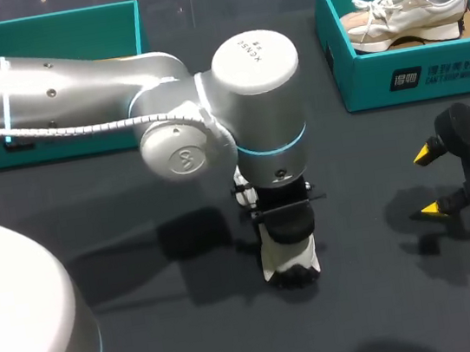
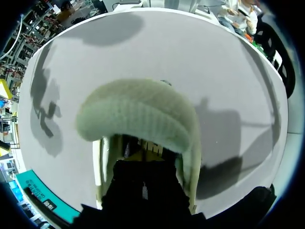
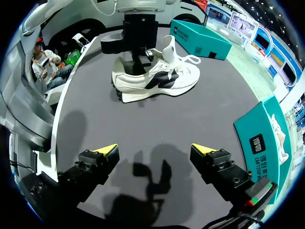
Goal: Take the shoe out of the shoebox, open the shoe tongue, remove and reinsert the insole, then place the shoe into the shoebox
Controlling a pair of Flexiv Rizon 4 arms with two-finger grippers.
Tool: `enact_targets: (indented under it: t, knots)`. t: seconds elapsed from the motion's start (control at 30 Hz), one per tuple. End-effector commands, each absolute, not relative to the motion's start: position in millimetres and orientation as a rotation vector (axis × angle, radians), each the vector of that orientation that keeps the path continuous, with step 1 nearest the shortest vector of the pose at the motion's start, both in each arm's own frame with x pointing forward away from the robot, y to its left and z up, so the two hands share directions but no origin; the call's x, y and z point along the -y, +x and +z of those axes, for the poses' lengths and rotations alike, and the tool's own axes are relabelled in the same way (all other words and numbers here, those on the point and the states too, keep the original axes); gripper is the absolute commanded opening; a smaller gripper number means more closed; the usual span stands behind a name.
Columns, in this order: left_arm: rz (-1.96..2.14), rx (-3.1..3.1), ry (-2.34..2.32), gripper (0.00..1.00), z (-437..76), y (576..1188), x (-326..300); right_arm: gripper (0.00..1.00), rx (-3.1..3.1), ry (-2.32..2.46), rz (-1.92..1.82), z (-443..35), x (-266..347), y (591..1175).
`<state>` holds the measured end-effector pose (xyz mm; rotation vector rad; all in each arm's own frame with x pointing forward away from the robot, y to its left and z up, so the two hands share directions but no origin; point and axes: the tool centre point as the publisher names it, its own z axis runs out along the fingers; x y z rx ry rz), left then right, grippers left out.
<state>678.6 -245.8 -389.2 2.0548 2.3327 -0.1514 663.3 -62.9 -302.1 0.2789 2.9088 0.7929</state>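
Observation:
A white and black shoe (image 1: pixel 291 260) stands on the dark table in the middle, toe away from the left arm's elbow in the right wrist view (image 3: pixel 157 78), its tongue (image 3: pixel 169 45) standing up. My left gripper (image 1: pixel 283 222) points straight down into the shoe's opening (image 3: pixel 136 52); its fingers are sunk inside and hidden. In the left wrist view only the shoe's padded grey rim (image 2: pixel 138 119) and white sides show around the black gripper body. My right gripper (image 1: pixel 432 179) hangs open and empty over the table at the right (image 3: pixel 155 152), well clear of the shoe.
A teal shoebox (image 1: pixel 414 81) at the back right holds a beige and white shoe (image 1: pixel 409 11); it lies close beside the right gripper (image 3: pixel 262 143). A second teal box (image 1: pixel 49 36) sits at the back left, partly behind the left arm.

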Motion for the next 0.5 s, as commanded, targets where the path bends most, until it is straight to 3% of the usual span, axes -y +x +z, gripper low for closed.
enact_targets:
  t: [0.03,0.5]
  knots:
    - [-0.155,-2.303,2.043,0.0,-367,682,236,1.0,-2.907,0.279,0.789,-302,63,661]
    - [-0.07,-2.246,1.927,0.0,-348,704,245,1.0,-2.907,0.279,0.789,-302,63,661]
